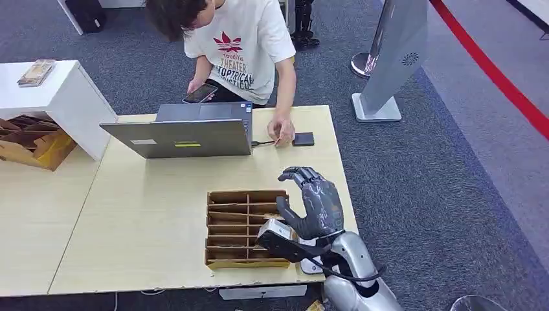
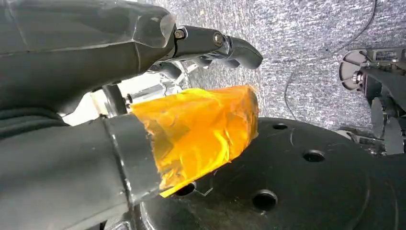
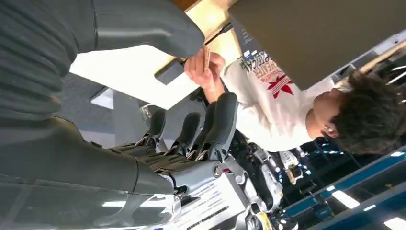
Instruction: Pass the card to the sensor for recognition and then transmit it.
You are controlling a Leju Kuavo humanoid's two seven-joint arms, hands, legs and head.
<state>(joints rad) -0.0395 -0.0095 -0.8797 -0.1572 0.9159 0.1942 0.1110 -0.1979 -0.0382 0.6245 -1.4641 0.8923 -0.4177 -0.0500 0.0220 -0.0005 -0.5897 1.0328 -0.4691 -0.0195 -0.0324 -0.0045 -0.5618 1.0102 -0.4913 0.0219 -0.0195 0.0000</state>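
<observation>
A person's hand [image 1: 281, 129] at the far side of the table holds the small tan card [image 1: 278, 140] beside the black sensor [image 1: 303, 138]. In the right wrist view the card [image 3: 207, 57] stands edge-on in the person's fingers, close to the sensor [image 3: 169, 73]. My right hand [image 1: 315, 202] hovers over the table's right part, nearer to me than the sensor, fingers apart and empty. Just left of it lies the wooden slotted tray [image 1: 245, 228]. My left hand [image 2: 143, 120] hangs over the floor with nothing in it, its thumb wrapped in orange tape.
An open grey laptop [image 1: 188, 133] stands on the table left of the sensor, cabled to it. The person leans over the far edge holding a phone [image 1: 200, 93]. A white cabinet [image 1: 61, 97] and a cardboard box [image 1: 32, 142] are at the left; a sign stand [image 1: 388, 65] is at the right.
</observation>
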